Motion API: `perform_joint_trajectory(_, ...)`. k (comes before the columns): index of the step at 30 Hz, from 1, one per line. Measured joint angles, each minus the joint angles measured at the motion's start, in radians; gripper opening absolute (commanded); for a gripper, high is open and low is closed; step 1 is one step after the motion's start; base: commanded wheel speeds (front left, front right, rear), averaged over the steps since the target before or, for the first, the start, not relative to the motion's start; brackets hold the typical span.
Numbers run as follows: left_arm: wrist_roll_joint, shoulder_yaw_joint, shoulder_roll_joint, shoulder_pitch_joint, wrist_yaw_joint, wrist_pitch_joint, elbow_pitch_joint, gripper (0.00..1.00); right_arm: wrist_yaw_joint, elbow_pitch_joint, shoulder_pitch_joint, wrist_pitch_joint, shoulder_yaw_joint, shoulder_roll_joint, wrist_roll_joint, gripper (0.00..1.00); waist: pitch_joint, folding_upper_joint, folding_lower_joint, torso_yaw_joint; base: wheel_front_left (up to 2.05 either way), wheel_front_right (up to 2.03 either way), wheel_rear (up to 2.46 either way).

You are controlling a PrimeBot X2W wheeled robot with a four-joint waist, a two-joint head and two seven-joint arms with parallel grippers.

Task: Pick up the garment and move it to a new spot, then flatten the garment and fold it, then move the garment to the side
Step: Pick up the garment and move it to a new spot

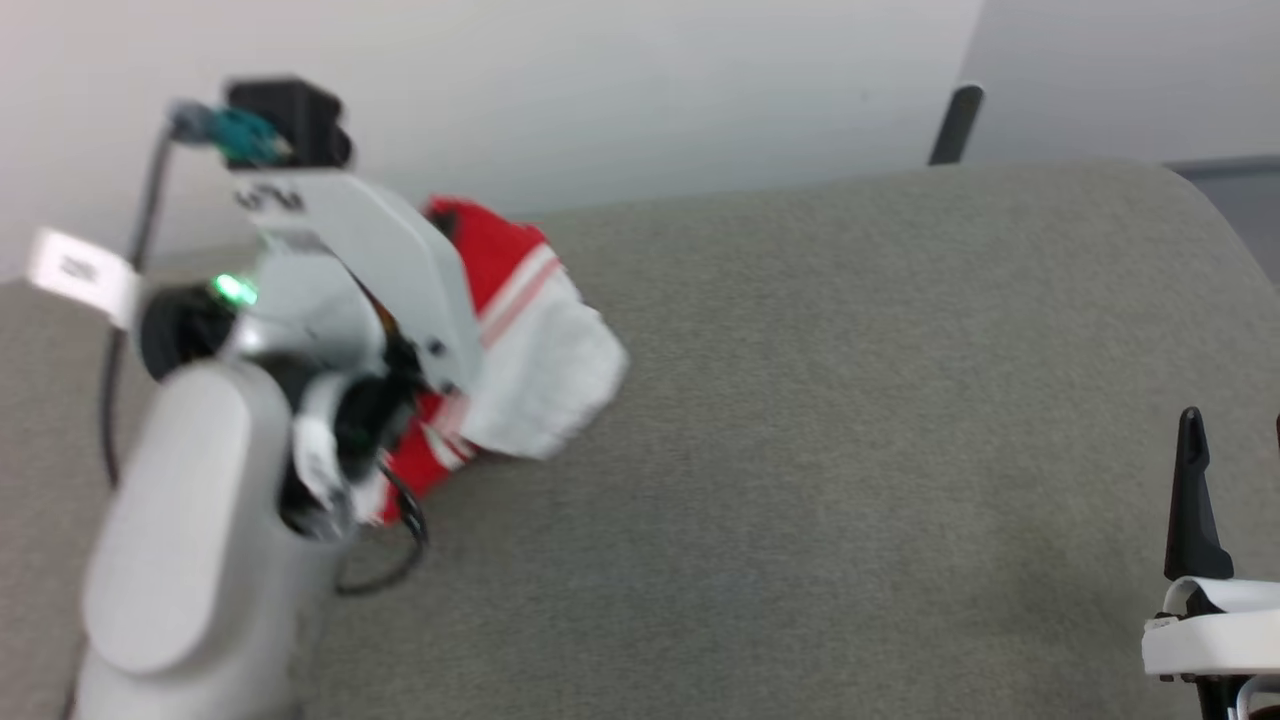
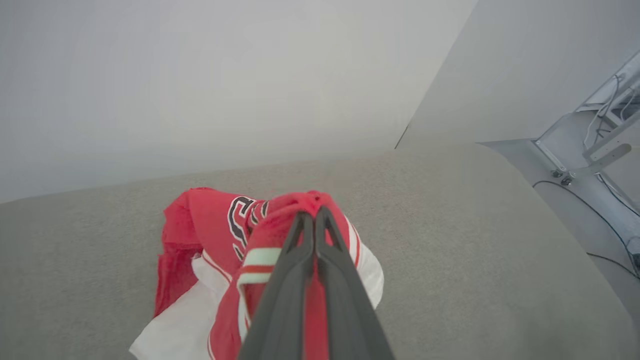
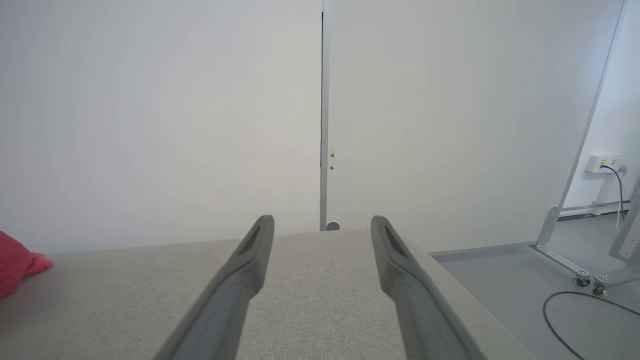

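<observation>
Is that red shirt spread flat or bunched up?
Bunched up: the shirt is a crumpled wad pinched in the shut left gripper, its red and white layers overlapping.

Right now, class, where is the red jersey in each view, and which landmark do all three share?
Head view: garment upper left, partly behind left arm.
Left wrist view: garment lower centre, pinched in left claw.
Right wrist view: garment at far left edge.
Shared landmark: grey fabric surface.

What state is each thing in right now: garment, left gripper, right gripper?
garment: bunched up, not flattened or folded, one fold pinched.
left gripper: shut, fingers clamped on a fold of the garment.
right gripper: open, nothing held, over the grey padded surface.
</observation>
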Motion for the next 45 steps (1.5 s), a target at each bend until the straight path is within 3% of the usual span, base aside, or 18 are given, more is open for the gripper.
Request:
perform_joint_trajectory(9,0.006,-0.085,-0.067,0.104,0.029,0.018,-0.028,0.00,0.000,0.044,-0.006,-0.015,-0.014,0.007,0.000,1.00,0.038,0.0000,0.0000,-0.064,0.00,0.00,0.00)
perform_joint_trajectory(18,-0.004,-0.174,-0.148,0.164,-0.007,-0.059,0.153,0.00,0.000,0.125,-0.037,-0.032,-0.009,0.010,-0.003,1.00,0.076,0.0000,0.0000,-0.118,0.00,0.00,0.00)
perform_joint_trajectory(26,-0.026,-0.201,-0.187,0.173,-0.038,-0.124,0.294,0.00,0.000,0.171,-0.044,-0.038,0.002,0.010,-0.001,1.00,0.068,0.0000,0.0000,-0.124,0.00,0.00,0.00)
perform_joint_trajectory(28,-0.042,-0.202,-0.195,0.172,-0.050,-0.140,0.317,0.73,0.000,0.182,-0.045,-0.040,0.009,0.011,-0.001,1.00,0.061,0.0000,0.0000,-0.122,0.00,0.00,0.00)
perform_joint_trajectory(29,-0.048,-0.205,-0.197,0.169,-0.061,-0.145,0.324,1.00,0.000,0.184,-0.045,-0.040,0.013,0.011,-0.001,1.00,0.057,0.0000,0.0001,-0.120,0.00,0.00,0.00)
perform_joint_trajectory(37,-0.093,-0.206,-0.205,0.163,-0.143,-0.224,0.332,1.00,0.000,0.193,-0.043,-0.041,0.051,0.003,-0.004,1.00,0.004,0.0000,0.0000,-0.098,0.00,0.00,0.00)
perform_joint_trajectory(45,-0.081,-0.209,-0.159,0.196,-0.250,-0.399,0.285,1.00,0.000,0.183,-0.021,-0.039,0.097,-0.023,-0.002,1.00,-0.060,0.0000,0.0001,-0.055,0.00,0.00,0.00)
